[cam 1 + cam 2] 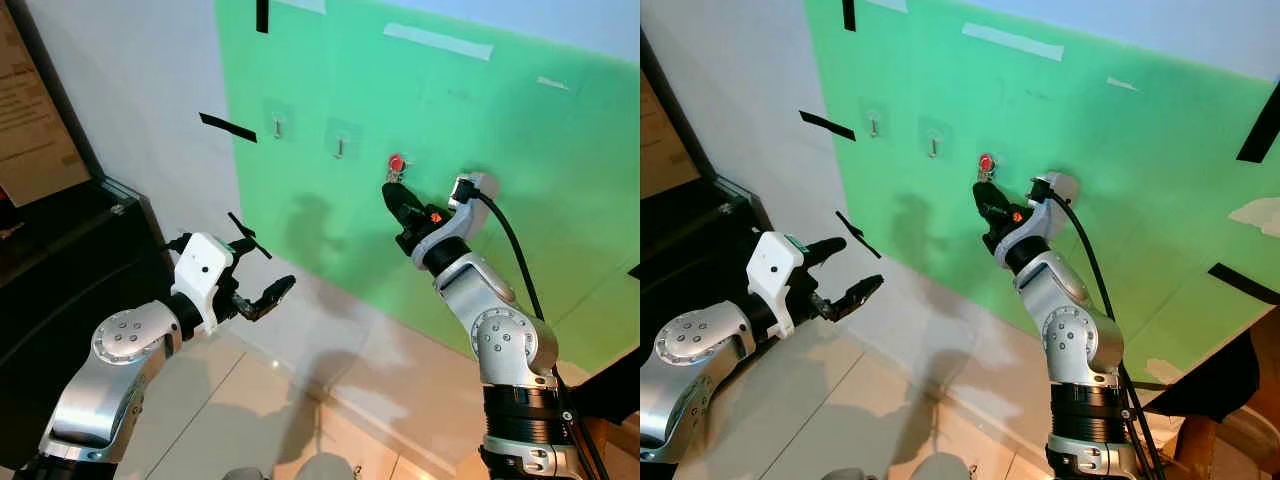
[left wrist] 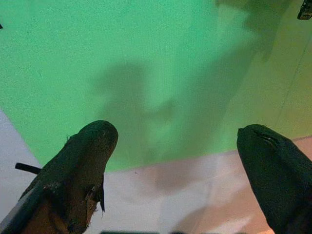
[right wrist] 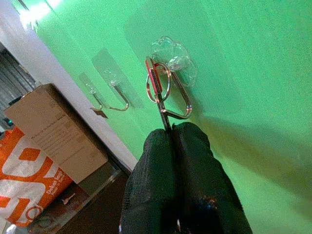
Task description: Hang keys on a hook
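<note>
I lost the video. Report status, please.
Right gripper shut on keys, ring at third hook. Left gripper open, idle. Other hooks free.

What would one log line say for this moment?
right gripper: shut on keys, at hook | left gripper: open, idle | keys not released

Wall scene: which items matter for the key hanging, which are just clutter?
Job: right gripper pinching silver key with ring and red tag; clear adhesive wall hook.
Clutter: two spare clear hooks, brown cardboard box, black tape strips, open left gripper.
</note>
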You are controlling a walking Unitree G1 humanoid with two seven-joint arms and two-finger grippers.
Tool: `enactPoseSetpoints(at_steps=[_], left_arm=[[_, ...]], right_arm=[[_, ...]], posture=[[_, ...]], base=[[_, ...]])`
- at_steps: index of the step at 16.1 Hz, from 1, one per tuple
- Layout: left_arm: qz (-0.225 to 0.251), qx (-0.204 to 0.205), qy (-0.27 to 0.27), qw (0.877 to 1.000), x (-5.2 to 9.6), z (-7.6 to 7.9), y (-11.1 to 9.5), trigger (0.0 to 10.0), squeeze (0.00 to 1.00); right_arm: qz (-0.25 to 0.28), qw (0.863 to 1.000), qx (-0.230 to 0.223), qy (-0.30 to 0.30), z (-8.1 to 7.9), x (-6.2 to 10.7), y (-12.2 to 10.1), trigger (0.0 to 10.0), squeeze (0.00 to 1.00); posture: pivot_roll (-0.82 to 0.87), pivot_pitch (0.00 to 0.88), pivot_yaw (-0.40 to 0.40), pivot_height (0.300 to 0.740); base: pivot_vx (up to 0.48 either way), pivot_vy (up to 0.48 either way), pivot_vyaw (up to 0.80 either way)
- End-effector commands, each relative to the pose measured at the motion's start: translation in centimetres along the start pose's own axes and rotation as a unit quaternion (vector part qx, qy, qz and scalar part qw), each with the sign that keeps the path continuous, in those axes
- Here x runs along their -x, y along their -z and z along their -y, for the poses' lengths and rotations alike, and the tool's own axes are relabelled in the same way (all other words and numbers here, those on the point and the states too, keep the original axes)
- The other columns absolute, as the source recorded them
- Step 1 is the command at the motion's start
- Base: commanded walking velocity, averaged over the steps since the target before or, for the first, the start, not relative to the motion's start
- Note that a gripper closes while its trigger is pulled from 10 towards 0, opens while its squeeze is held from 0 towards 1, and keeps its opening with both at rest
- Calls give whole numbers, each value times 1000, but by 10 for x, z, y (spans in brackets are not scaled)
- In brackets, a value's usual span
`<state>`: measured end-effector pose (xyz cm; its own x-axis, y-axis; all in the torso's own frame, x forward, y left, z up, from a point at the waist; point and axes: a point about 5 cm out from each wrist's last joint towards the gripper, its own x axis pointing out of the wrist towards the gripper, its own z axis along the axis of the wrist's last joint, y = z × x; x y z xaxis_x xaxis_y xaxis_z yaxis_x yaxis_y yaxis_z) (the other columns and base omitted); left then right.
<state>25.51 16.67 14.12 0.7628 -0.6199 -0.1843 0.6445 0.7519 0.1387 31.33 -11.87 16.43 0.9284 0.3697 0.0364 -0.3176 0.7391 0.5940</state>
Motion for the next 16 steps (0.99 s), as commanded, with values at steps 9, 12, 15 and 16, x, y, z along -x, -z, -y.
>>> enactPoseSetpoints(at_steps=[9,12,15,16], left_arm=[[3,-9,15,1000,0,5,-6,10000,345],[3,-12,18,1000,-1,6,-8,10000,345],[4,-14,21,1000,-2,8,-11,10000,345],[4,-14,22,1000,-2,8,-12,10000,341]], right_arm=[[-28,996,-46,64,29,21,20,10000,0],[-17,999,-38,34,23,22,17,10000,0],[0,1000,-8,-21,10,24,9,10000,0],[19,999,-5,-40,3,24,3,10000,0]], posture=[[91,0,-19,740],[90,0,-19,740],[91,0,-19,740],[91,0,-19,740]], base=[[0,0,0],[0,0,0],[0,0,0],[0,0,0]])
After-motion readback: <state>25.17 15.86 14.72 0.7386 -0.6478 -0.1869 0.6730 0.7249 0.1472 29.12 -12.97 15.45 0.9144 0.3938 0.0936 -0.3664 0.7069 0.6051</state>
